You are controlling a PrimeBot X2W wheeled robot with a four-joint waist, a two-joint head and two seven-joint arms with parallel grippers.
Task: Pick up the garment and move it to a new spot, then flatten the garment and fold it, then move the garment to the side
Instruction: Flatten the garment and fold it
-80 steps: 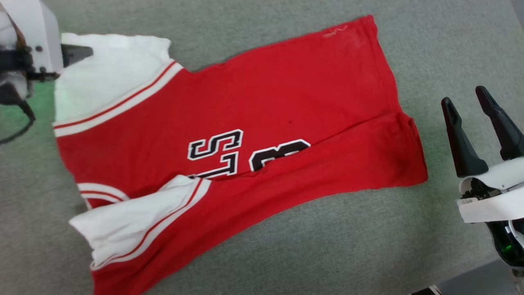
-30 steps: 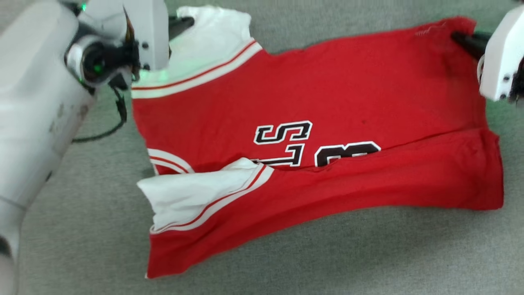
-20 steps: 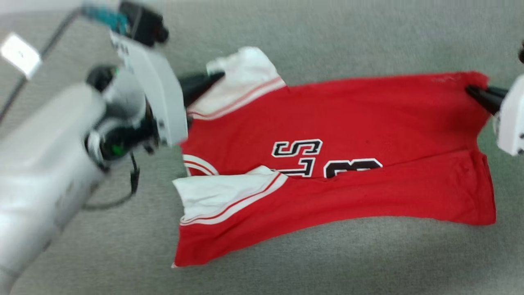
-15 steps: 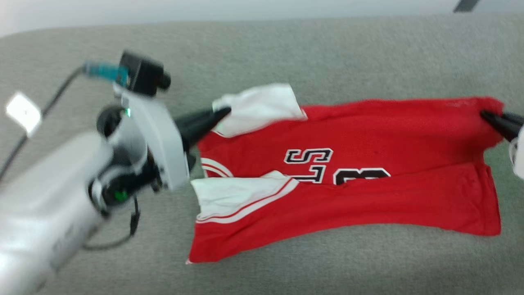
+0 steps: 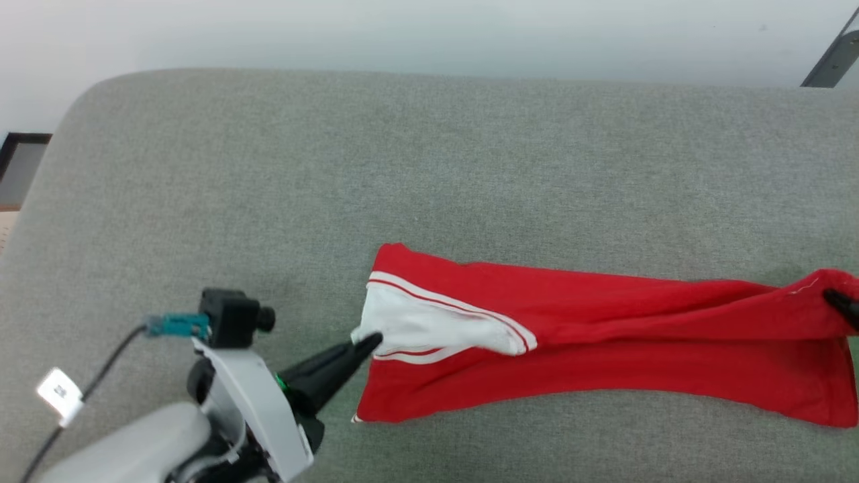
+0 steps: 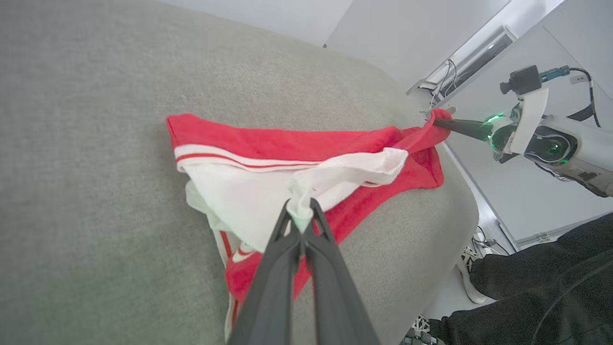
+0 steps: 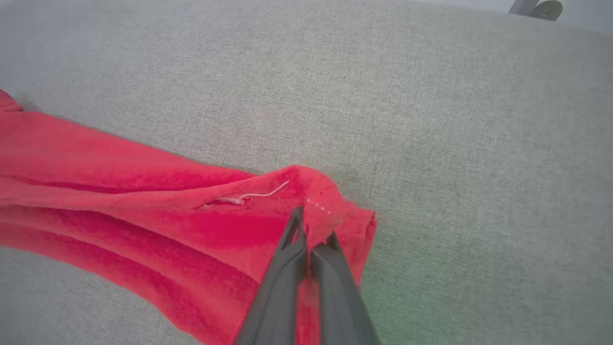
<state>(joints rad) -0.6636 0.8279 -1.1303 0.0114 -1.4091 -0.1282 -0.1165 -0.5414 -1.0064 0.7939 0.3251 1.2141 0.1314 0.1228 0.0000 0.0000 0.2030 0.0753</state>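
Note:
The red jersey [image 5: 604,335] lies on the grey padded surface as a long narrow band, its far half folded over toward me. The lettering is hidden. My left gripper [image 5: 371,342] is shut on the white sleeve panel [image 5: 429,325] at the band's left end; the left wrist view shows that white cloth [image 6: 268,187] pinched at my left gripper [image 6: 300,215]. My right gripper [image 5: 835,298] at the right edge is shut on the red hem corner, seen close in the right wrist view with my right gripper [image 7: 311,230] clamped on the red fabric [image 7: 143,191].
The grey padded surface [image 5: 402,154] stretches wide behind the jersey, with a rounded far-left corner. Its edge drops off at the right in the left wrist view, where a person's dark-clothed leg [image 6: 536,287] shows. A metal post [image 5: 832,57] stands at the far right.
Both grippers have drawn the far edge of the jersey toward me, folding it over so the lettering is covered. The head camera has tilted up, showing more of the surface.

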